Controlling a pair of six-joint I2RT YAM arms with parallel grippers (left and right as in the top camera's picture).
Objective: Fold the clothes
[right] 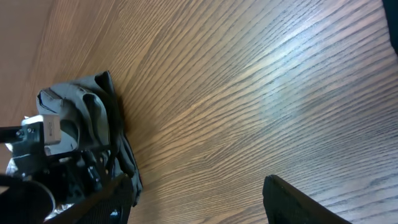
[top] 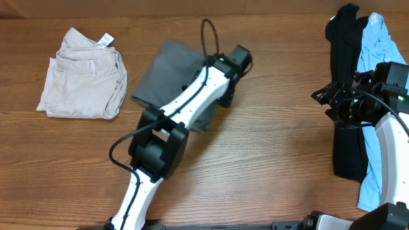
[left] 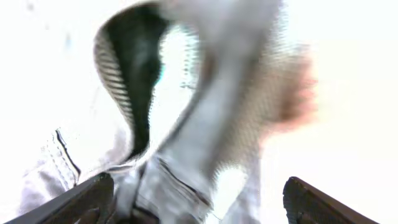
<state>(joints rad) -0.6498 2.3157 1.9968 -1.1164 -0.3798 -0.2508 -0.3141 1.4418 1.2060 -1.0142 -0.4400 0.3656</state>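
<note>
Clothes point(top: 167, 67) to be folded include one plain mid-grey garment, lying bunched on the wooden table point(top: 268, 160) a little left of centre and towards the far edge. The left arm point(top: 192, 96) reaches diagonally across it from the near edge, hiding the garment's middle. The left gripper point(top: 227, 96) points down at the right-hand border of the grey garment, where cloth gives way to bare wood.

From the left wrist the picture is badly washed out and blurred. Pale grey fabric with a stitched seam fills it, and a dark ribbed fold curls at upper left. The two fingers point(left: 93, 196) show only as dark tips in the bottom corners, set wide apart. The jaws appear to be spread with cloth lying close in front of them, though the glare hides whether any fabric is caught.

The right gripper point(top: 323, 96) hangs well apart from the grey garment, over the right side of the table beside a black garment point(top: 348, 153) and a light-blue shirt point(top: 374, 45) piled together. In its own wrist view the fingers point(right: 298, 199) stand far apart with nothing but wood grain between them. The grey bundle and the left arm's end sit at that view's left edge.

Beige trousers point(top: 83, 73) with a white tag point(top: 105, 39) lie folded at the far left, clear of the grey garment.
</note>
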